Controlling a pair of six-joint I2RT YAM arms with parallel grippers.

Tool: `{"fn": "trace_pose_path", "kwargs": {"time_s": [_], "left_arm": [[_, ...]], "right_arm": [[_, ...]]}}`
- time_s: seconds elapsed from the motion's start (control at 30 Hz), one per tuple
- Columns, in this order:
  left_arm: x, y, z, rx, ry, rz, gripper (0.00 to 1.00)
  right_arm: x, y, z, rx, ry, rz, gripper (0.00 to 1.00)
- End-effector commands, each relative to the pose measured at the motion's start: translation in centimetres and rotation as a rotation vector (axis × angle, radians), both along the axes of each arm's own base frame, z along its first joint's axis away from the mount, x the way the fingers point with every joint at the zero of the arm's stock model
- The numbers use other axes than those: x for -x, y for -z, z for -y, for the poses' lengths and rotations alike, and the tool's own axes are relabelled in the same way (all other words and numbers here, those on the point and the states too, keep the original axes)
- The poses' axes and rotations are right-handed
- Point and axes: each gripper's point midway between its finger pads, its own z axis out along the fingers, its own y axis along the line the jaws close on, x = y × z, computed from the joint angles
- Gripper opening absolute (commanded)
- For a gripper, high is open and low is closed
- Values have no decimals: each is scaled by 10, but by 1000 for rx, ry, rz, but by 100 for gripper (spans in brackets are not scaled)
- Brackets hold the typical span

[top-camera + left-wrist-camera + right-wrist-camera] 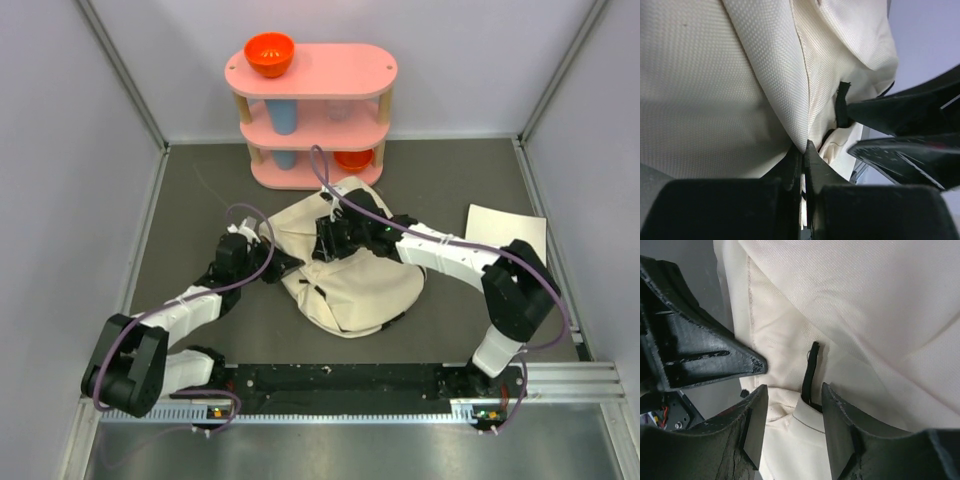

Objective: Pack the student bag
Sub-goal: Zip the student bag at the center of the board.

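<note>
Cream student bag (pixel 355 285) is pinched by the outstretched left gripper (pixel 803 146) (right gripper (pixel 794 390) gapes astride its zipper pull (pixel 811 372)).

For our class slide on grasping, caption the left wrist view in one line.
Left gripper pinches a fold of the bag, with the right gripper open beside its zipper pull.

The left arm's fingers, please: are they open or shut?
Shut: the left wrist view shows the fingers pinching a fold of the student bag.
</note>
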Motion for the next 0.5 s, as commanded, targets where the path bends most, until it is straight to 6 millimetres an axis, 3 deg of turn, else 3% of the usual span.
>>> {"fn": "trace_pose_path", "kwargs": {"time_s": [0.0,0.3,0.47], "left_arm": [[-19,-53,6,35,18,195,0],[-18,-54,11,40,50,194,0],[-18,-53,10,35,49,193,0]], "right_arm": [[-4,-8,-15,-3,-43,37,43],[-18,7,-18,65,11,54,32],[-23,15,-13,104,48,58,1]]}}
